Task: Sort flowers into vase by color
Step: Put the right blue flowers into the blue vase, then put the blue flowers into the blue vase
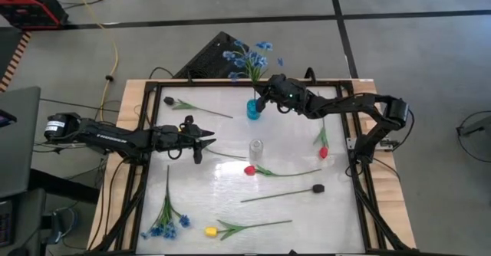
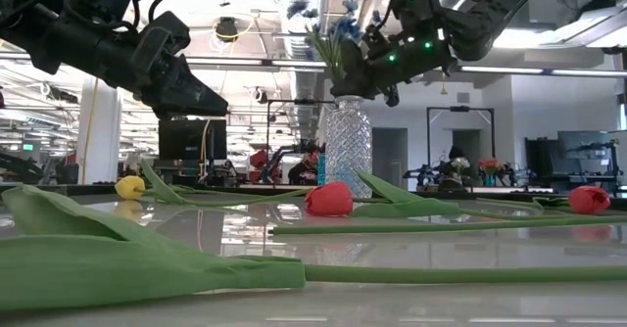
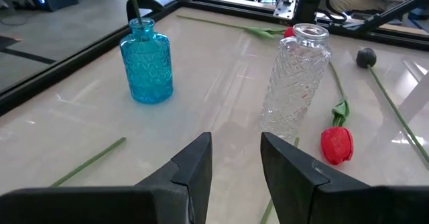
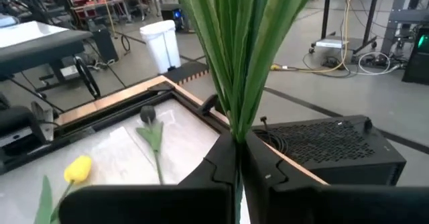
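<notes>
A bunch of blue blossoms point(image 1: 249, 57) stands with its stem in the blue vase point(image 1: 252, 109) at the table's far middle. My right gripper point(image 1: 263, 99) is shut on that stem just above the vase. My left gripper point(image 1: 205, 144) hovers open and empty at centre left, facing a clear glass vase point(image 1: 255, 147). In the left wrist view, the stem point(image 3: 134, 3) rises out of the blue vase's mouth point(image 3: 142, 24). Red tulips point(image 1: 249, 170) point(image 1: 323, 152), dark blooms point(image 1: 318, 188) point(image 1: 169, 101), a yellow tulip point(image 1: 211, 231) and a second blue bunch point(image 1: 165, 225) lie flat on the table. My right gripper pinches the blue bunch's green stem and leaf bases point(image 4: 236, 127) between its two fingers, which come in from the table's right side and lie across the stem. The bunch stands upright, leaves and blossoms above the fingers, and its lower stem is in the blue vase.
The clear glass vase point(image 3: 295, 83) stands upright at the table's centre, just ahead of my left gripper point(image 3: 234, 163). A raised black frame point(image 1: 153, 83) borders the white table top. Long stems cross the near half of the table.
</notes>
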Robot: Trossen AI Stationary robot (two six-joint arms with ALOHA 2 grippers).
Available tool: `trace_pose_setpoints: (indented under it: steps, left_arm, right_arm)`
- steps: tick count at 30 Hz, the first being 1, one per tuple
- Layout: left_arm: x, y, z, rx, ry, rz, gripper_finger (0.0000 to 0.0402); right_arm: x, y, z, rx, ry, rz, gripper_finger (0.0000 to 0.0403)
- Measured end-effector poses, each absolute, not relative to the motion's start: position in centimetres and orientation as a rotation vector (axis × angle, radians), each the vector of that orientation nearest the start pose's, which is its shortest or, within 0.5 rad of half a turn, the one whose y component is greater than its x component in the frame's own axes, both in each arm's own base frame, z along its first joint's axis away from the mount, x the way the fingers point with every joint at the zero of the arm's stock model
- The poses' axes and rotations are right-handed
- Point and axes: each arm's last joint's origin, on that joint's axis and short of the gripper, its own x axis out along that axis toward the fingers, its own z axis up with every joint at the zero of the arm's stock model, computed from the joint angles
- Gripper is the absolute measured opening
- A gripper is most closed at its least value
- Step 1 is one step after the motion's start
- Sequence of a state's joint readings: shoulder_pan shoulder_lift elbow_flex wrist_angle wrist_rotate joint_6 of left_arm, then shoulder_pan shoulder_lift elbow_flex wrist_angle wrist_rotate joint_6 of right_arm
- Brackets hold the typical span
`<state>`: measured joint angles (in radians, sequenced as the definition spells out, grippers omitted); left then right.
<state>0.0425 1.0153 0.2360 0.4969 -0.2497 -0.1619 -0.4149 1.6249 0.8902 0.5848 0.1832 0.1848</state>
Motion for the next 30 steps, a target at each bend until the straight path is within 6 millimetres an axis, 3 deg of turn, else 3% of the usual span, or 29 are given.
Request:
trace_pose_setpoints:
  steps: [17, 24, 30]
  left_arm:
    - [18.9, 1.5, 17.2, -0.147, 0.255, 0.312, 0.0116]
    - [18.8, 1.5, 17.0, -0.151, 0.271, 0.313, 0.0116]
    - [18.8, 1.5, 16.9, -0.147, 0.286, 0.312, 0.0116]
  right_arm:
    - [32.0, -13.3, 21.6, 0.234, 0.279, -0.59, 0.009]
    - [31.4, -13.0, 21.5, 0.257, 0.371, -0.54, 0.0164]
    - [29.2, -11.7, 22.8, 0.28, 0.525, -0.495, 0.0223]
